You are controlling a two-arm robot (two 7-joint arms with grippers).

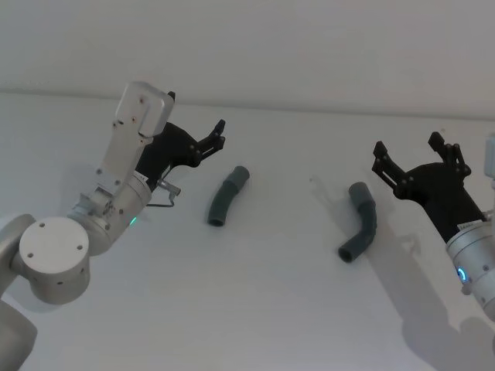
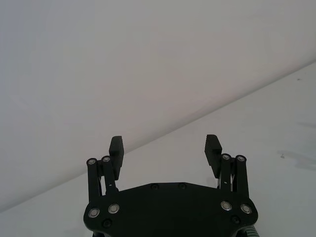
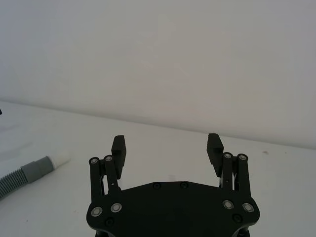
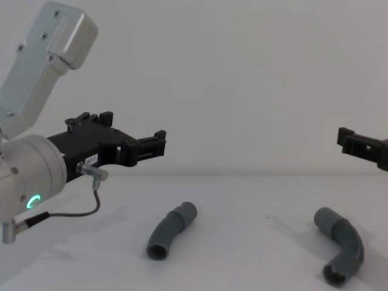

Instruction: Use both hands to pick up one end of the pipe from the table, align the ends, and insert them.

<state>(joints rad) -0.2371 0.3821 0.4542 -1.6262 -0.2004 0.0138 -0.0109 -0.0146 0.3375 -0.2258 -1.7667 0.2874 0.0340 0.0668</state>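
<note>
Left gripper (image 1: 219,133) and right gripper (image 1: 407,145) above table (image 1: 278,309), fingers spread wide, empty, curved pipe (image 1: 227,196) and elbow (image 1: 360,222) lying apart between

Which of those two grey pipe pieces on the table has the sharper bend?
The elbow piece on the robot's right side, lying near the right gripper, kinks sharply; the other pipe piece, by the left gripper, only curves gently.

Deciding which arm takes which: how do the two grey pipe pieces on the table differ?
The left pipe piece bends gently; the right pipe piece is a sharper elbow. The left lies nearer the left pincer, the right nearer the right pincer. Both are dark grey, ungripped, on the table.
</note>
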